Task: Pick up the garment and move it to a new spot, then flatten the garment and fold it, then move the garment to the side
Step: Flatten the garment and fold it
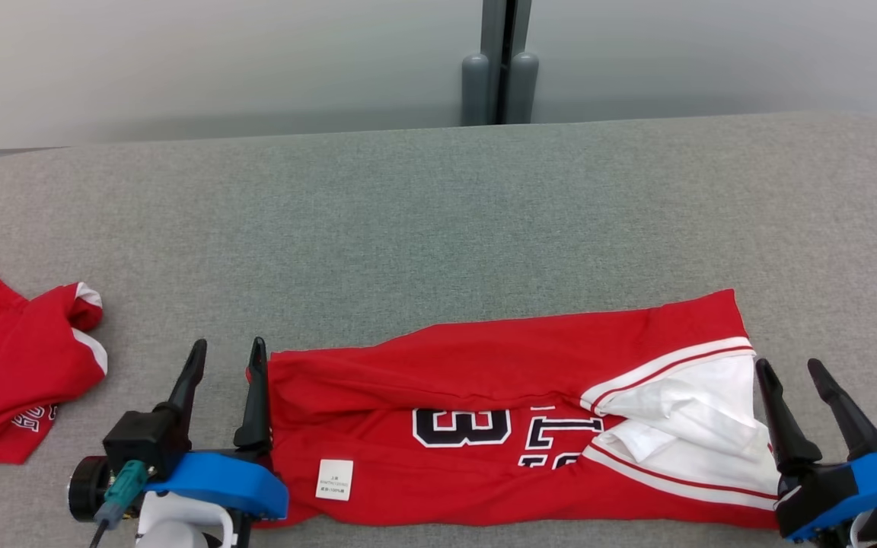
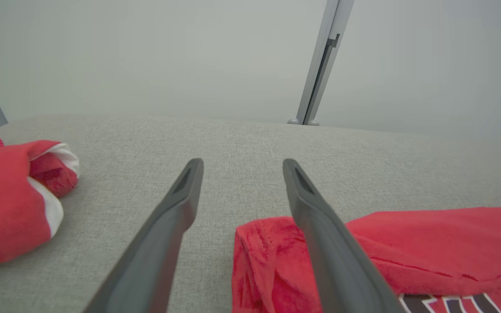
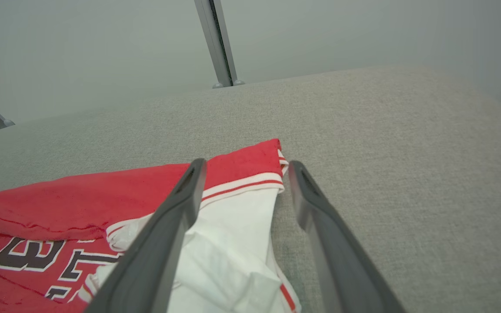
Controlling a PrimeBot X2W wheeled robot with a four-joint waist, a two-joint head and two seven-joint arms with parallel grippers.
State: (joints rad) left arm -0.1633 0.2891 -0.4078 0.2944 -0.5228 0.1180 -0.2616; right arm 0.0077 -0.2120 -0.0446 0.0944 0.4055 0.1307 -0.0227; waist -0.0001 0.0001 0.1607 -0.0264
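Observation:
A red jersey [image 1: 499, 396] with a black number, white lettering and white striped trim lies folded into a long band near the table's front edge. A white label sits near its left end. My left gripper [image 1: 227, 358] stands open at the band's left edge, its right finger [image 2: 320, 226] over the red cloth [image 2: 429, 243]. My right gripper [image 1: 795, 373] stands open at the right end, where the left finger [image 3: 176, 213] lies over the white part [image 3: 242, 243] of the jersey and the right finger is over bare table.
A second red garment [image 1: 12, 365] lies crumpled at the left edge of the grey fabric-covered table [image 1: 438, 221]; it also shows as the red garment [image 2: 11, 200] in the left wrist view. A grey post [image 1: 501, 61] stands behind the table's far edge.

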